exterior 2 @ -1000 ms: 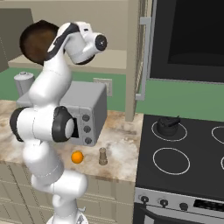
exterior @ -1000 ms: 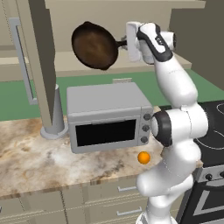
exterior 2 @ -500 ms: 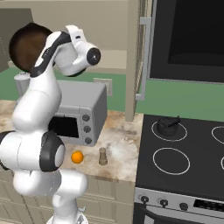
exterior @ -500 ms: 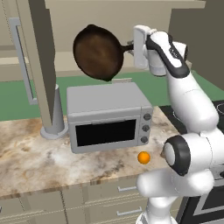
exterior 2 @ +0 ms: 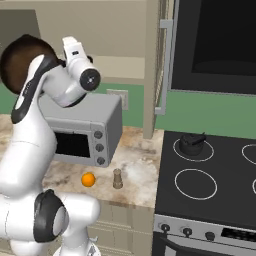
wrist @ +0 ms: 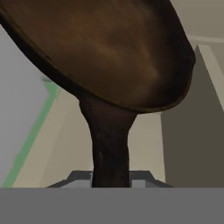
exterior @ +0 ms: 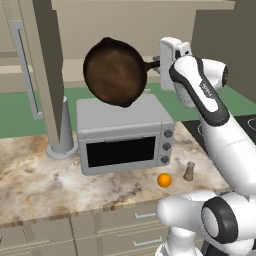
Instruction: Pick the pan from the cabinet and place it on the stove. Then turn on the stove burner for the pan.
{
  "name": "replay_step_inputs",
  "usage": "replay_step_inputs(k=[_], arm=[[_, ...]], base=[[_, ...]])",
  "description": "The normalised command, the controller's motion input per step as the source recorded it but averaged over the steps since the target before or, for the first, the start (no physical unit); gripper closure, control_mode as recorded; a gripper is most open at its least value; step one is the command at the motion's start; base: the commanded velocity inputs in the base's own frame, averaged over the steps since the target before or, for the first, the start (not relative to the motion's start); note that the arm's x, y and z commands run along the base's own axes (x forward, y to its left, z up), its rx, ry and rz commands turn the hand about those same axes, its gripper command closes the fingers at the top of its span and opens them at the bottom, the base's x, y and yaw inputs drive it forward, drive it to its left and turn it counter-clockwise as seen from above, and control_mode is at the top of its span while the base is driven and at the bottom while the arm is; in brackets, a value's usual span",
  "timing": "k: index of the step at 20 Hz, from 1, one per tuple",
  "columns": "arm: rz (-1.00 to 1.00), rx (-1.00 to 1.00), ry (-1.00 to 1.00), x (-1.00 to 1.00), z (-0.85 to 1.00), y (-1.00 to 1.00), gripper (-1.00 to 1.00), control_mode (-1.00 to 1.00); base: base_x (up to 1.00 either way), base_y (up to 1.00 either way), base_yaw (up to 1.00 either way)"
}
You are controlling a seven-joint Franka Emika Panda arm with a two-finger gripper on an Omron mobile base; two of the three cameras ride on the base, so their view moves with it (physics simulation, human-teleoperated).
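Observation:
The dark brown pan (exterior: pixel 115 72) hangs tilted on edge in the air above the microwave, its inside facing the left base camera. My gripper (exterior: pixel 157 63) is shut on the end of its long handle (wrist: pixel 109 144), to the pan's right. In the hand view the pan (wrist: pixel 105 48) looms just beyond my gripper (wrist: pixel 110 177). From the right base view the pan (exterior 2: pixel 17 60) peeks out behind my arm. The cabinet's door (exterior: pixel 42 70) stands open at the left. The black stove (exterior 2: pixel 220 205) lies to the right, with a large white-ringed burner (exterior 2: pixel 196 184) at its near left.
A grey microwave (exterior: pixel 125 135) sits on the marble counter under the pan. An orange (exterior: pixel 164 180) and a small shaker (exterior: pixel 189 171) lie in front of it. A grey cylinder (exterior: pixel 62 127) stands by the cabinet door. A small dark pot (exterior 2: pixel 192 142) occupies the stove's rear-left ring.
The pan has moved a little down and to the right, away from the cabinet, still held by its handle. My arm's elbow has swung out to the right.

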Motion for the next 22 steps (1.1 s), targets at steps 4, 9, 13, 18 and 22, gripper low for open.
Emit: replay_step_inputs(k=[4, 9, 13, 18, 22], arm=[[-0.11, -0.02, 0.0, -0.75, 0.0, -0.04, 1.0, -1.0], [-0.11, -0.03, 0.0, -0.6, -0.03, -0.08, 1.0, -1.0], [-0.08, -0.02, 0.0, -0.47, -0.12, -0.2, 1.0, -1.0], [-0.07, -0.02, 0.0, -0.46, -0.22, -0.24, 1.0, -1.0], [-0.06, -0.01, 0.0, -0.56, -0.35, -0.22, 1.0, -1.0]], base=[[0.0, 0.0, 0.0], [0.0, 0.0, 0.0], [0.0, 0.0, 0.0], [0.0, 0.0, 0.0], [0.0, 0.0, 0.0]])
